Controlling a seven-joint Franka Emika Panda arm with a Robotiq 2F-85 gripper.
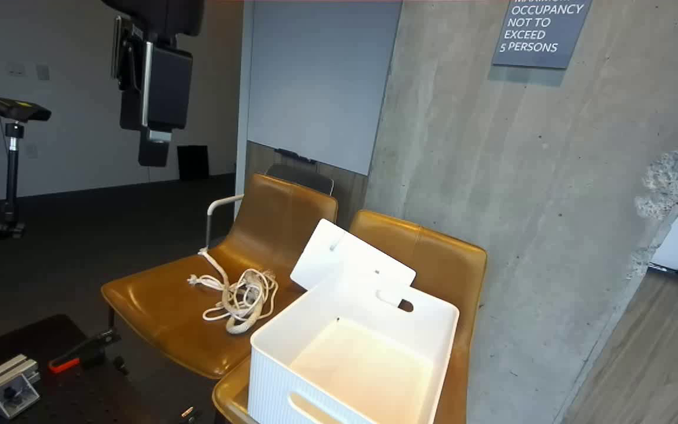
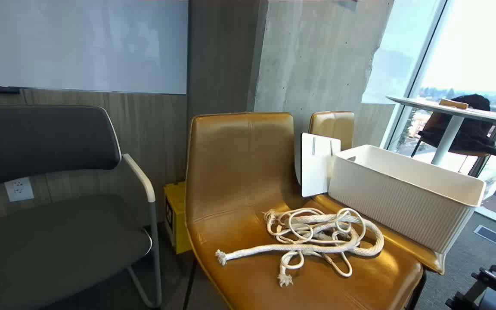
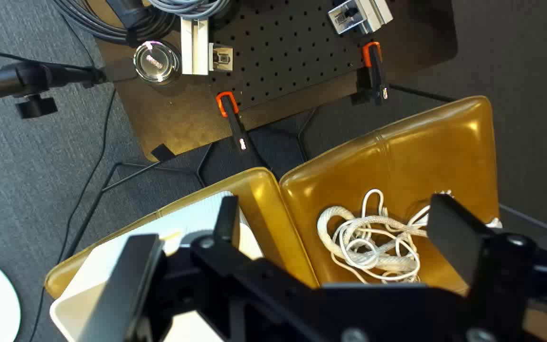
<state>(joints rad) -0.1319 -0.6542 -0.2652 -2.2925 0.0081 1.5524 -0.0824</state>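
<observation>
Wrist view: You looked down past the two fingers (image 3: 456, 232) of your gripper (image 1: 154, 154), and a part of the rope (image 3: 390, 261) appeared in the gap, far below them.
Gripper: It hung high in the air, with the fingertips pointing down. It was opened very widely, and it had hold of nothing.
Rope: It was white, and it lay in a loose tangle on the seat of the brown chair (image 2: 239, 159), well apart from your gripper. Its frayed ends were visible to you in an exterior view.
White box (image 2: 394, 202): It stood upright on a second brown chair (image 1: 427, 244), just beside the chair which carried the rope. In an exterior view, an oval hole was seen in its end wall.
White panel (image 2: 314, 170): It stood tilted at one end of the box, near the backrests. Whether it touched the box, you could not tell.
Table (image 3: 169, 114): In the wrist view you saw it near these two chairs, with clamps (image 3: 234, 124) at its edge and a round glass object (image 3: 156, 61) on it.
Gray chair (image 2: 45, 142): It had a pale armrest, and in an exterior view it stood near the chair which carried the rope.
</observation>
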